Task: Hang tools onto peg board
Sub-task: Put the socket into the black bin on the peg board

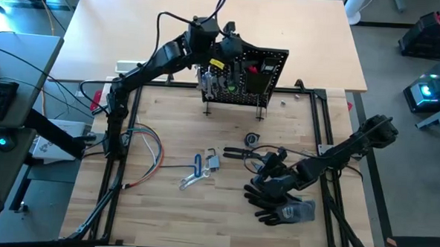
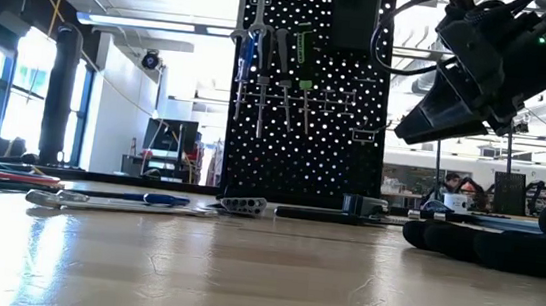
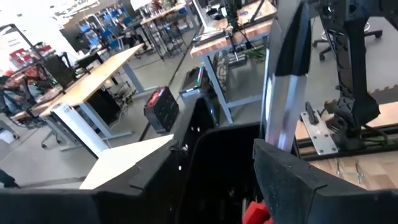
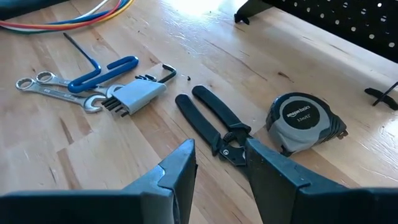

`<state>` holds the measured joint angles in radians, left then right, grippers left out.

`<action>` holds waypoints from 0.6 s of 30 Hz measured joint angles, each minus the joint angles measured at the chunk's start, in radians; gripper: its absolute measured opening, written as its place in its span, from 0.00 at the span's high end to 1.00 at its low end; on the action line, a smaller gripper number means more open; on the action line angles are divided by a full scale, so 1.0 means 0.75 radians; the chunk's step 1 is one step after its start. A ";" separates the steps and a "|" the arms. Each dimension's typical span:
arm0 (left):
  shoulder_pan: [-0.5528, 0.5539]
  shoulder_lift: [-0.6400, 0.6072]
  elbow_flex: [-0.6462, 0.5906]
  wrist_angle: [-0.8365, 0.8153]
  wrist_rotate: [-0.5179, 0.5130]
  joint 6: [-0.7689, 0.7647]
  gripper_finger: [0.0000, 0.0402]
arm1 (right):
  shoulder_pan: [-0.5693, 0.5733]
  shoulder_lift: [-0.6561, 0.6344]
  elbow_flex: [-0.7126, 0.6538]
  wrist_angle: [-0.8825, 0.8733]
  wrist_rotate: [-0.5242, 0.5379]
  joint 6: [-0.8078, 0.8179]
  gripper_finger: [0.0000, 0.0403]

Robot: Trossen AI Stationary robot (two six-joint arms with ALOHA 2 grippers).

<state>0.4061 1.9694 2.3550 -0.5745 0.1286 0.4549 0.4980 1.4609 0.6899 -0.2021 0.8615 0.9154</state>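
The black peg board (image 1: 255, 77) stands upright at the table's far middle, and wrenches and drivers (image 2: 273, 53) hang on its front. My left gripper (image 1: 225, 45) is open at the board's top edge. In the left wrist view a black-silver bar (image 3: 278, 106) stands upright just beyond one finger of my left gripper (image 3: 217, 149); I cannot tell whether they touch. My right gripper (image 4: 219, 148) is open low over the table. Its fingers are in the air above the black pliers (image 4: 208, 118), which lie flat on the wood.
Silver wrenches (image 4: 56, 90), a blue-handled tool (image 4: 102, 71) and a grey hex-key set (image 4: 134, 96) lie left of the pliers. A tape measure (image 4: 301, 121) sits by the pliers' head. Black gloves (image 1: 280, 200) lie under the right arm. Coloured wires (image 1: 148, 146) lie at the left.
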 joint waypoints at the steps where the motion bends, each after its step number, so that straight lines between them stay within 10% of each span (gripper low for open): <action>1: 0.000 -0.005 0.000 -0.008 -0.003 0.000 0.51 | 0.000 0.000 0.000 -0.005 0.000 0.000 0.67; 18: -0.143 -0.265 0.003 -0.405 -0.323 0.142 0.51 | -0.111 -0.022 0.181 -0.443 0.361 -0.172 0.67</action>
<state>0.2989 1.7705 2.3569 -0.8785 -0.1140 0.5612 0.4149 1.4441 0.8253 -0.5342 1.1321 0.7866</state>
